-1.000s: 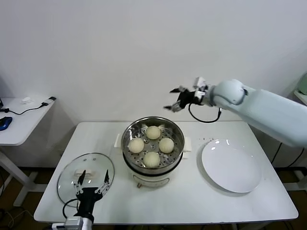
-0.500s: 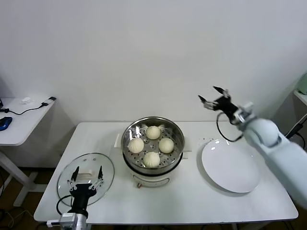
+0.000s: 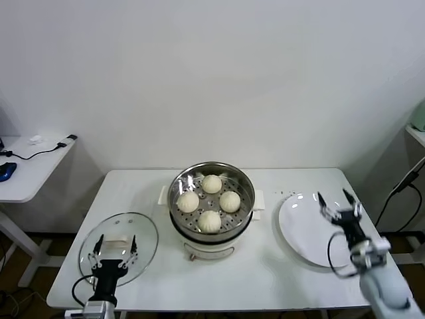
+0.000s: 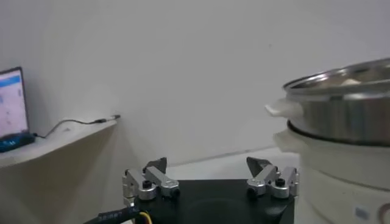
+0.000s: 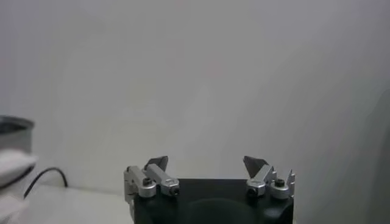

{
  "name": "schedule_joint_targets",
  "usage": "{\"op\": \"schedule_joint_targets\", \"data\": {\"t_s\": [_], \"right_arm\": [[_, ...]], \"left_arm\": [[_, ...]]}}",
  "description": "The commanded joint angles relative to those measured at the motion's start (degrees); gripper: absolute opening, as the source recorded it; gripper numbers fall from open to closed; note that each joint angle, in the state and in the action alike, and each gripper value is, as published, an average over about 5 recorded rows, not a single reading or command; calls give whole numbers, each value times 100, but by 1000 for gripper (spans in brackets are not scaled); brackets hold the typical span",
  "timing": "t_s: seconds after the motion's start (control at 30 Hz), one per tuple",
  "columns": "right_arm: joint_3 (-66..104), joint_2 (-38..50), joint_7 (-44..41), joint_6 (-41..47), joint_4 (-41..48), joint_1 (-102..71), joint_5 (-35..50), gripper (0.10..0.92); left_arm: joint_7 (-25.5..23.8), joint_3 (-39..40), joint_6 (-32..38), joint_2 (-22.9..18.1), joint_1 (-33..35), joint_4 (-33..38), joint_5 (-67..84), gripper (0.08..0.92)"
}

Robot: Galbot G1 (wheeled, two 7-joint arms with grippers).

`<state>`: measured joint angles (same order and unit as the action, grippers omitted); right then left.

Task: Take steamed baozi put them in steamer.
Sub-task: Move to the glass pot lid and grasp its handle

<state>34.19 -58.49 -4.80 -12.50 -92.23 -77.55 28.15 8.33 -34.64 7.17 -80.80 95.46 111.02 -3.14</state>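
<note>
Currently: four baozi seated in steamer, both arms well above the table

Near row. Left gripper [image 3: 116, 244]: jaws released and empty, at the table's near-left edge, over the near rim of the glass lid [image 3: 118, 243]. Right gripper [image 3: 339, 201]: jaws spread, nothing between them, above the right part of the plate [image 3: 312, 232], which is bare.

Middle. Steamer [image 3: 211, 199]: steel basket on a white pot, centre of the table [image 3: 265, 279], between lid and plate. Baozi [image 3: 210, 220]: four, all on the perforated floor, in a loose diamond, close together, none leaning on the wall.

Far. Plain wall; side desk [image 3: 33, 166] off to the left with cables.

Step in hand, as judged: loading looks finished; what remains is parking the arms. Keep both grippers wide, and move away from the basket rather than across it.

Room. Open tabletop before the steamer and on the near right. Edges to mind: lid rim under the left gripper, plate rim beside the right, pot handles at the sides.
</note>
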Motion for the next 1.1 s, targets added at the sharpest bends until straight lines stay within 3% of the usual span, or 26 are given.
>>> {"op": "schedule_joint_targets", "data": {"t_s": [0.03,0.13,0.23,0.43,0.7,1.1], "right_arm": [[618,-1329,22,-838,-192,-1397,-531,823],[529,-1444,54,-784,-250,-1438,-693,823],[464,-1523,75,-697,-306,-1429,-784,823],[424,-1532,66,-564,-403,-1405,-804,823],[471,-1510,66,-524,-415,-1400,-790,823],[492,-1527,37,-535,-399,-1460,-774,823]], "left_arm": [[1520,-226,573,178,-144,-719,-3449,823],[2295,-370,606,457,-166,-1234,-5785,823],[2459,-347,405,892,-74,-1627,-6791,823],[2461,-259,-240,1177,-161,-2158,-7186,823],[2162,-190,-726,1048,-489,-2222,-7183,823],[1711,19,-868,912,-1027,-2332,-7170,823]]}}
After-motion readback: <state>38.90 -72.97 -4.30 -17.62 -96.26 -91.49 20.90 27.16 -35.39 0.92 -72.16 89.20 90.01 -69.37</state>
